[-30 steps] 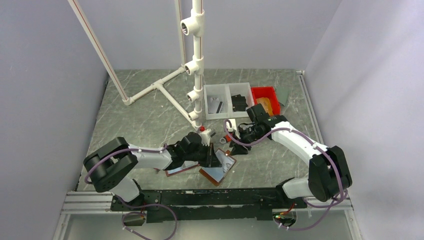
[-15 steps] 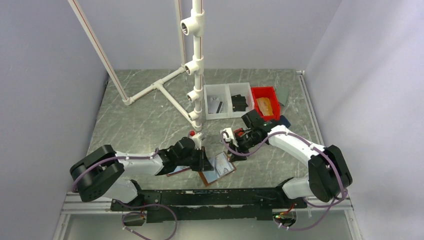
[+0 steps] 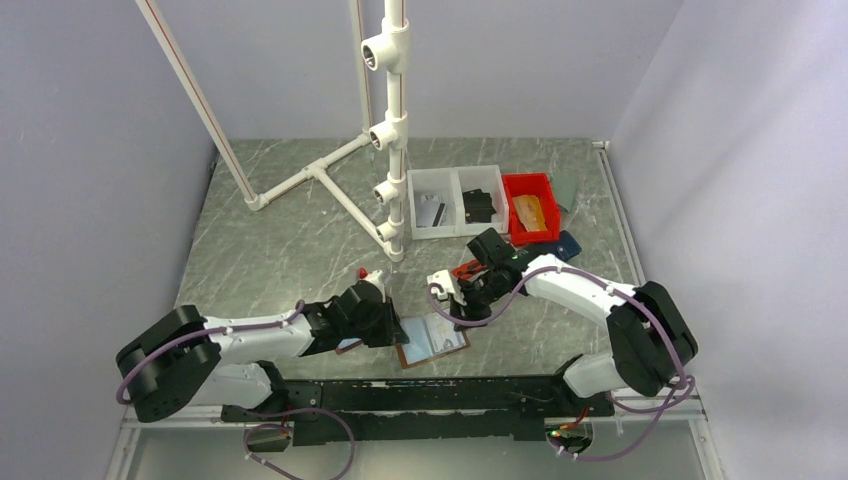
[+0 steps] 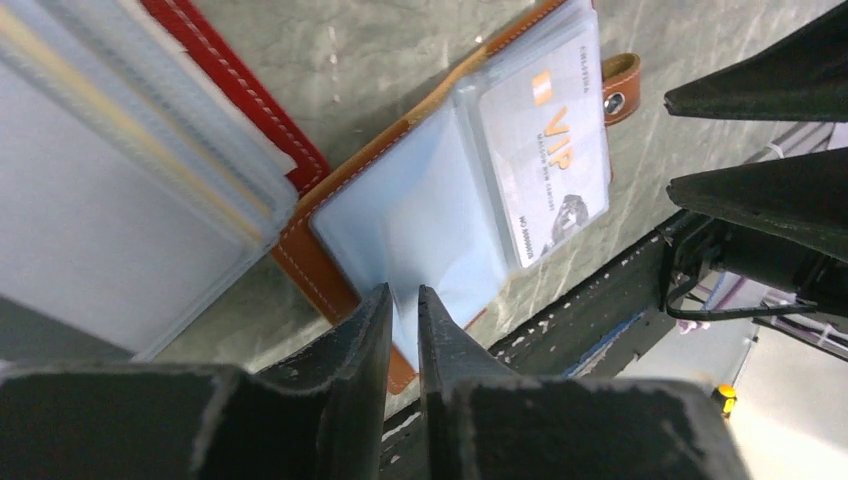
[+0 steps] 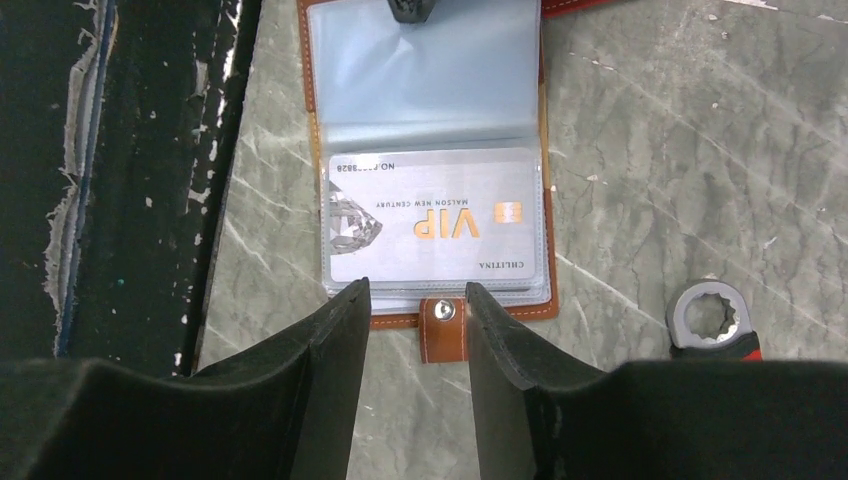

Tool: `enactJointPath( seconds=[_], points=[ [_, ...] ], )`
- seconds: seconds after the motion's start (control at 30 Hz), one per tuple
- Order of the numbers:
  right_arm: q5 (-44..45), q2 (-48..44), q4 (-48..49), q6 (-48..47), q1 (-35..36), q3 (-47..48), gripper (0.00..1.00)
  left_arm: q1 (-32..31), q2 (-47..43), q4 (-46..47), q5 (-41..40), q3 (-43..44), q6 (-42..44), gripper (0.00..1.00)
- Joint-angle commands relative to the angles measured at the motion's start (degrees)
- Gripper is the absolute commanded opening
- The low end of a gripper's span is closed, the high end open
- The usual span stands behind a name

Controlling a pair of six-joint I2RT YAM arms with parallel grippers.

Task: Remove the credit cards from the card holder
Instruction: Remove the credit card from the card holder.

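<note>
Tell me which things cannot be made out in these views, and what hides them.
- Top view: the print on the VIP card is too small to read.
- Left wrist view: the red holder is cut off by the picture's edge; its contents unclear.
- Left wrist view: whether the left end effector pinches the clear sleeve is hidden by its own fingers.
- Right wrist view: the wrench handle is hidden behind the right end effector.

Soft, even light comes from above and leaves only faint shadows on the table (image 3: 290, 240) beneath my arms. Ahead of my right gripper (image 5: 415, 290) the card holder (image 5: 430, 100) has a pale sheen on its clear sleeves but reads sharp, while my fingers (image 5: 310, 390) are dark and blurred. Beside my left gripper (image 4: 403, 292) a second holder (image 4: 110, 210) lies out of focus.
</note>
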Motion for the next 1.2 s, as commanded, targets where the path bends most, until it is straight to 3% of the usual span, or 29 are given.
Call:
enactJointPath(
  seconds=[0.0,0.27,0.43,0.57,0.67,0.93,1.17],
  points=[
    [1.6,0.7,2.1,-1.1,1.4,-0.2,0.42,0.2,-3.1,-4.7,-4.4,0.1,-1.3,0.23],
    [2.5,1.2,2.4,-0.8,2.2,0.0,0.41,0.2,-10.0,-8.6,-5.3,0.7,1.3,0.30],
    [2.7,1.2,2.4,-0.8,2.2,0.0,0.40,0.3,-17.6,-9.3,-6.0,-0.8,2.1,0.47],
    [2.9,1.0,2.4,-1.0,2.3,0.0,0.39,0.6,-24.1,-2.4,-6.7,-5.4,0.6,0.62],
    [3.0,0.8,2.4,-1.2,2.4,-0.1,0.37,1.0,-27.4,5.8,-5.0,-9.5,-1.4,0.68],
    [3.3,0.9,1.7,-2.1,2.5,0.2,0.23,1.5,-23.6,22.8,-1.6,-13.6,-3.9,0.64],
    [5.1,2.0,1.7,-2.6,3.8,0.3,0.12,1.7,-12.6,34.1,1.2,-12.5,-4.9,0.45]
  ],
)
